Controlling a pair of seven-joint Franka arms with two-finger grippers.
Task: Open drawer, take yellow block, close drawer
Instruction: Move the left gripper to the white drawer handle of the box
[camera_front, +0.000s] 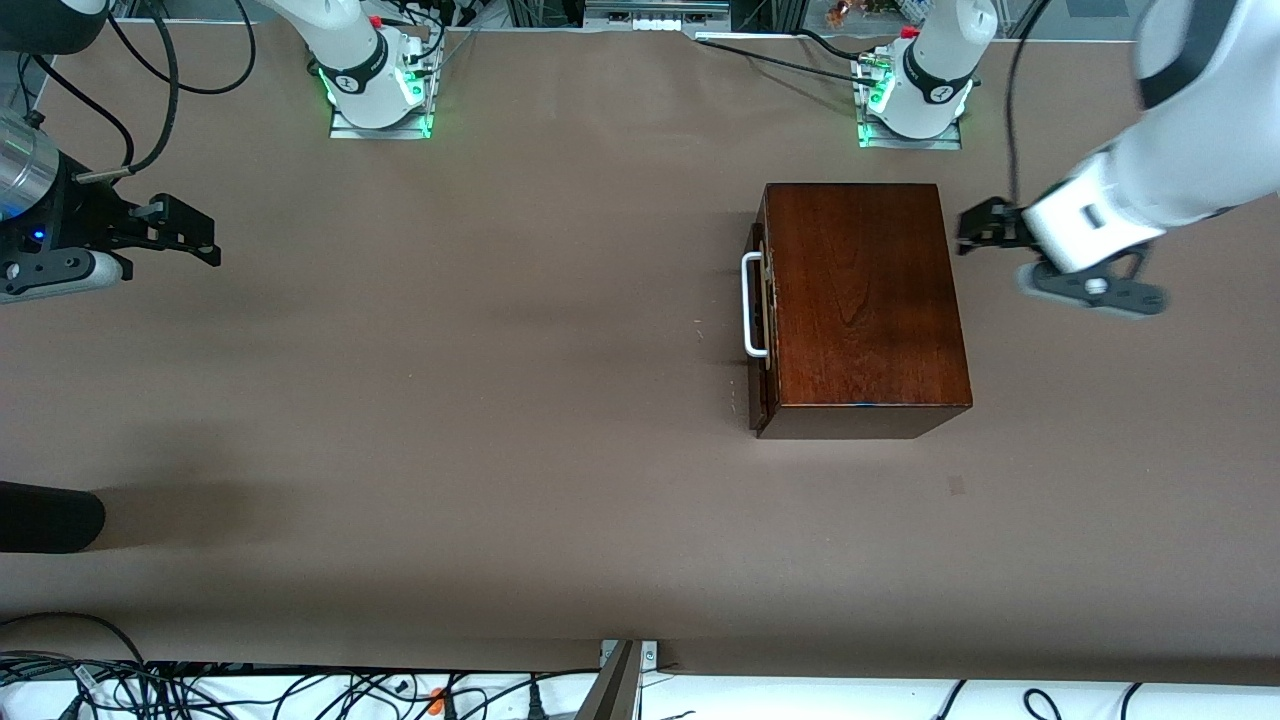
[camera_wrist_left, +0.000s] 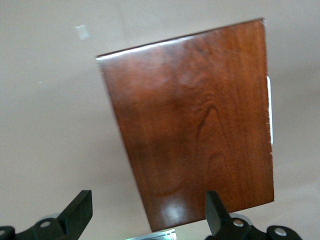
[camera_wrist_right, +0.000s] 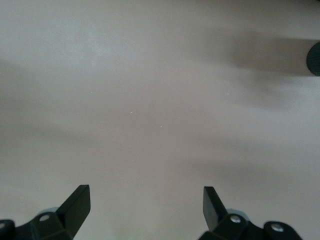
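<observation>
The glossy dark mahogany box (camera_front: 860, 300) stands on the table toward the left arm's end. Its drawer (camera_front: 760, 330) is shut, and the white bar handle (camera_front: 750, 305) faces the right arm's end. The yellow block is hidden. My left gripper (camera_front: 968, 230) is open and empty, in the air beside the box's side away from the handle. The left wrist view shows the box top (camera_wrist_left: 200, 120), a sliver of handle (camera_wrist_left: 270, 110) and the open left gripper (camera_wrist_left: 147, 205). My right gripper (camera_front: 205, 240) is open and empty over bare table at the right arm's end; the right wrist view (camera_wrist_right: 146, 200) shows table and the edge of a dark rounded object.
A dark rounded object (camera_front: 50, 518) pokes in over the table at the right arm's end, nearer the front camera; it also shows in the right wrist view (camera_wrist_right: 314, 58). Cables (camera_front: 200, 690) lie below the table's near edge. The arm bases (camera_front: 375, 90) stand along the back.
</observation>
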